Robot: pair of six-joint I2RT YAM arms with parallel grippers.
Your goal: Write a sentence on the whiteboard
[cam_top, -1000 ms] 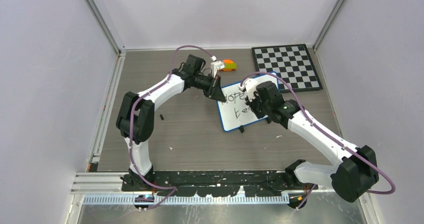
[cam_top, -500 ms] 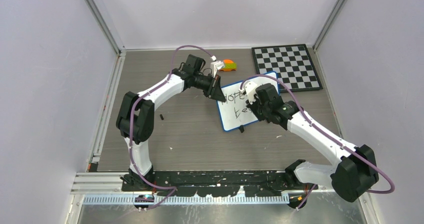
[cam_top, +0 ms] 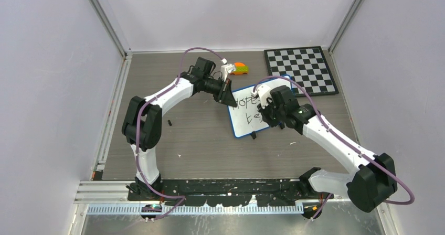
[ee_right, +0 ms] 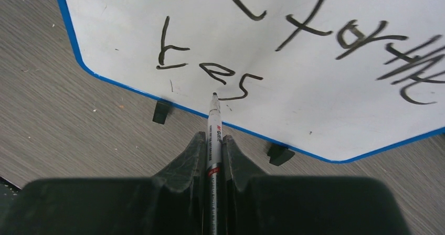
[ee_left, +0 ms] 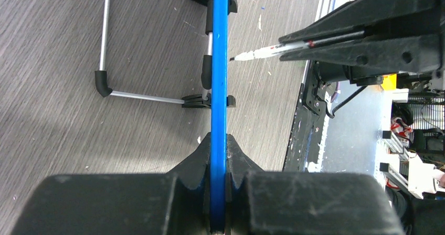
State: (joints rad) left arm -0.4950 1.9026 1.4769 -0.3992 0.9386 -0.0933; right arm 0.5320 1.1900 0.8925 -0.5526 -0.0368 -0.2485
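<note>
The whiteboard [cam_top: 251, 120] with a blue rim stands propped on the table, black handwriting on its face. My left gripper [cam_top: 229, 99] is shut on its upper left edge; in the left wrist view the blue rim [ee_left: 218, 88] runs straight between my fingers. My right gripper [cam_top: 266, 110] is shut on a white marker [ee_right: 213, 135]. The marker's black tip sits on the board [ee_right: 315, 88] just below the letters "bes" of the second line. The marker also shows in the left wrist view [ee_left: 273, 50], its tip close to the board face.
A black-and-white checkered board [cam_top: 300, 70] lies at the back right. An orange and green toy [cam_top: 240, 67] lies behind the left gripper. A small black piece [cam_top: 170, 123] lies on the table left of the whiteboard. The board's wire stand [ee_left: 105, 62] rests on the table.
My right gripper has shifted slightly over the board face with the marker, first left and down, then a little right. The left arm and the whiteboard have stayed still.
</note>
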